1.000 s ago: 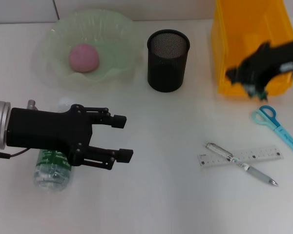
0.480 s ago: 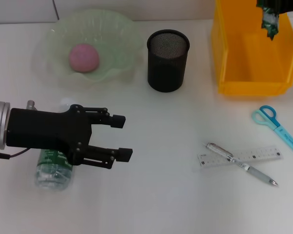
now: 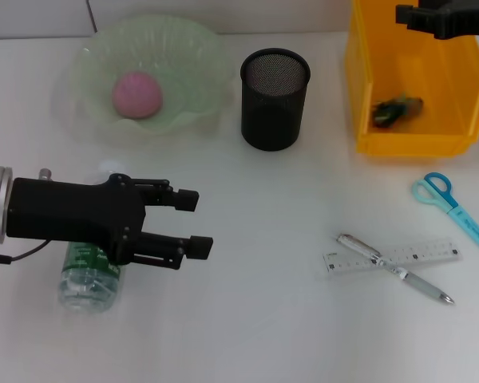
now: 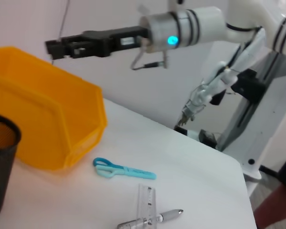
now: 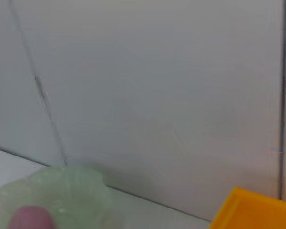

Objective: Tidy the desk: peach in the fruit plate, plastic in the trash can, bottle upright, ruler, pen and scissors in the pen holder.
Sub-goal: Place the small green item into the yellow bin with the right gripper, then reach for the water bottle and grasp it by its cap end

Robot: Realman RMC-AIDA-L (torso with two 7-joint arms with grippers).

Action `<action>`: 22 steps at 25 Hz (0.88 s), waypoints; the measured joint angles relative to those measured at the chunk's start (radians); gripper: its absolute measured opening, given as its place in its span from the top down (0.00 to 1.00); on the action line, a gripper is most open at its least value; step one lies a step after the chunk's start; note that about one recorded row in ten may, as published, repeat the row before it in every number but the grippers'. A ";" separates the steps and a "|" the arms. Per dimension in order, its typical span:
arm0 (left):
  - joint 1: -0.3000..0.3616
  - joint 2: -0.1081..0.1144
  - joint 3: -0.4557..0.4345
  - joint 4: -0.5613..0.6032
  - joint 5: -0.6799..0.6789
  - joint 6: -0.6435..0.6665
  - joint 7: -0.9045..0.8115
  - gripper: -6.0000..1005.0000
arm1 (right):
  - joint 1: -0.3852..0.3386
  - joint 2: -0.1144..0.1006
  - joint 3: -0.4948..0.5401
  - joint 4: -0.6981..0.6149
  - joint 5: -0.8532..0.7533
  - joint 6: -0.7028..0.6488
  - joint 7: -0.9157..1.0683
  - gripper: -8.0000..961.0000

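Observation:
The pink peach (image 3: 136,93) lies in the pale green fruit plate (image 3: 193,48). A crumpled plastic wrapper (image 3: 397,109) rests on the floor of the yellow trash can (image 3: 363,96). Above the can's far rim my right gripper (image 3: 409,14) hangs open and empty; the left wrist view shows it too (image 4: 57,46). The clear bottle (image 3: 86,271) with a green label lies on its side, partly under my left gripper (image 3: 195,223), which is open above it. A ruler (image 3: 399,255) and pen (image 3: 395,270) lie crossed, with blue scissors (image 3: 451,199) to their right. The black mesh pen holder (image 3: 275,97) stands upright.
The white desk (image 3: 263,319) has open surface between the bottle and the ruler. In the left wrist view the scissors (image 4: 121,168), ruler (image 4: 147,202) and pen (image 4: 152,219) lie in front of the yellow can (image 4: 47,124). A wall runs behind the desk.
My right gripper carried the plastic up over the yellow can and let it go; it now lies inside. The left gripper shifted slightly leftward.

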 joint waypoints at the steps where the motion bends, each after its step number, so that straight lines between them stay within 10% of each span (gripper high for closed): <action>1: -0.003 0.003 -0.006 0.002 0.000 0.000 -0.023 0.19 | -0.014 -0.006 0.002 0.001 0.036 -0.045 -0.022 0.59; 12: -0.085 0.070 -0.097 0.081 0.132 -0.014 -0.507 0.19 | -0.175 -0.069 -0.006 0.133 0.230 -0.688 -0.391 0.37; 22: -0.270 0.058 -0.099 0.075 0.491 -0.085 -0.814 0.19 | -0.177 -0.033 -0.008 0.423 0.100 -0.620 -0.631 0.32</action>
